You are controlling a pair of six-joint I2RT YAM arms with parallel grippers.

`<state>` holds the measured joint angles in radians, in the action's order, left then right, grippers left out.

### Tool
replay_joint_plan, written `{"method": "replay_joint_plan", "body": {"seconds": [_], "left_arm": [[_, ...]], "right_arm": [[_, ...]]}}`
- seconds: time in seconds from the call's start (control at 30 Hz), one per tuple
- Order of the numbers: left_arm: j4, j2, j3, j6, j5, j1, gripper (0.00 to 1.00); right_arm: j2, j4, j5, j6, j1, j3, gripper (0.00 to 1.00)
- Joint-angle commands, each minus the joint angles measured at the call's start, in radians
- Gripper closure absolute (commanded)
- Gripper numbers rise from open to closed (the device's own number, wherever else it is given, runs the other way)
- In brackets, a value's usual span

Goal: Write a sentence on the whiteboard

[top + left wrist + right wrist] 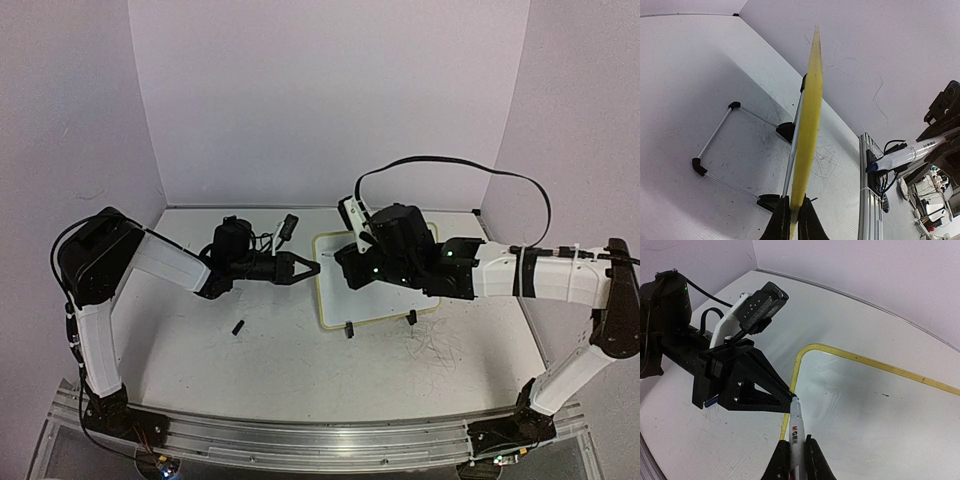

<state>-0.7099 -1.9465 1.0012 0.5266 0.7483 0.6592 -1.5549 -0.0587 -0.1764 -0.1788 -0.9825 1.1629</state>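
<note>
The small rectangular yellow-framed whiteboard (338,292) lies centrally on the white tabletop (270,355), likely light, stiff and prone to sliding; the left gripper (794,212) is clenched on its frame edge, a sound hold; the right gripper (795,442) grasps a white marker (794,416).

Whiteboard (372,306) in left hand (308,268), marker (795,430) in right hand (794,452).

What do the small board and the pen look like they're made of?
The whiteboard looks like a smooth, glossy white coated panel: soft reflections show on it. Its frame is pale yellow and matte, probably plastic. The marker seems smooth white plastic with printed lettering; the look alone cannot confirm it.
</note>
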Motion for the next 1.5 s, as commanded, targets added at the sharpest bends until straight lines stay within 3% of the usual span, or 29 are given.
{"method": "replay_joint_plan", "body": {"seconds": [0.0,1.47], "left_arm": [[-0.030,0.028,-0.004,0.023,-0.007,0.007,1.00],[-0.025,0.034,-0.008,0.019,-0.006,0.008,1.00]], "right_arm": [[-0.014,0.049,-0.033,-0.013,-0.004,0.008,1.00],[-0.083,0.134,-0.093,-0.006,-0.004,0.037,1.00]]}}
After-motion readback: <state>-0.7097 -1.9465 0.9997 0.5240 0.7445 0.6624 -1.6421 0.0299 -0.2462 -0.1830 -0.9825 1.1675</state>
